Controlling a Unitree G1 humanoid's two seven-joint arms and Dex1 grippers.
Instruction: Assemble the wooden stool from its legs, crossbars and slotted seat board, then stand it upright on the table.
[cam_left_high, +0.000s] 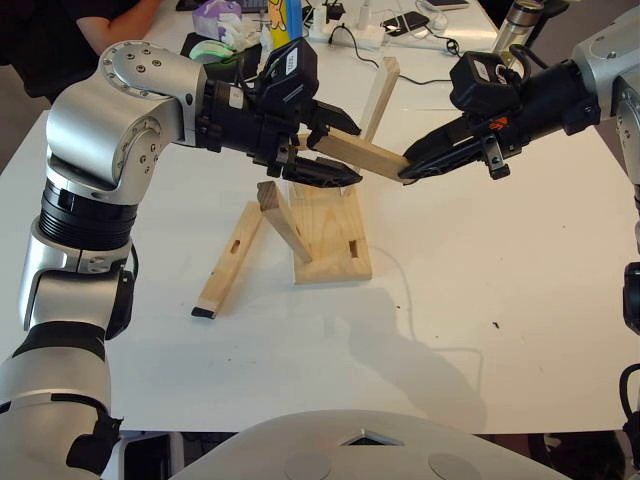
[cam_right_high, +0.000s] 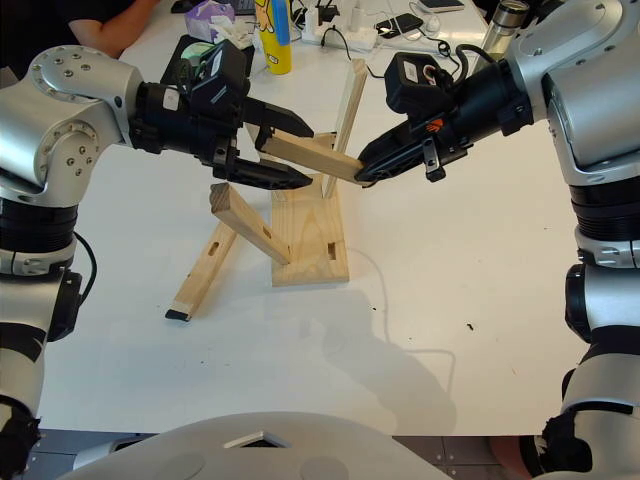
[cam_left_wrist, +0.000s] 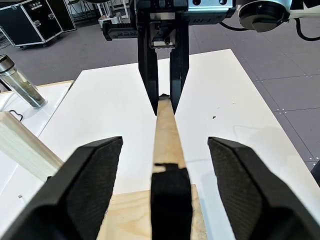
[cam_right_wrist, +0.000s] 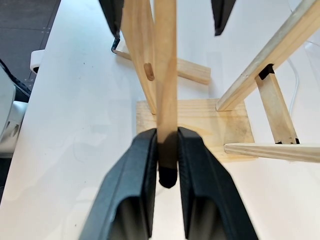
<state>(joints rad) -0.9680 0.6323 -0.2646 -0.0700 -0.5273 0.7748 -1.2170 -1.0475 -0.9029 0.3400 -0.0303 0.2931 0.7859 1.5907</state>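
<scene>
**Right gripper clamps a wooden bar over the seat board; left gripper stands open around it**

At the lower left of the head view, a loose pale wooden leg with a black foot (cam_left_high: 228, 258) lies flat on the white table (cam_left_high: 480, 300). Just right of it, at centre, the flat, slotted pale wooden seat board (cam_left_high: 325, 255) rests on the table. A short wooden piece (cam_left_high: 283, 222) slants up from its left side. Above the board, the left gripper (cam_left_high: 355, 155) comes in from the upper left. Its black fingers are spread wide on either side of a pale wooden bar (cam_left_wrist: 167, 125), clear of it. At top centre, a slim wooden leg (cam_left_high: 380, 92) rises behind the board. From the upper right, the right gripper (cam_right_wrist: 167, 165) pinches the bar's right end tightly between its fingers.
</scene>
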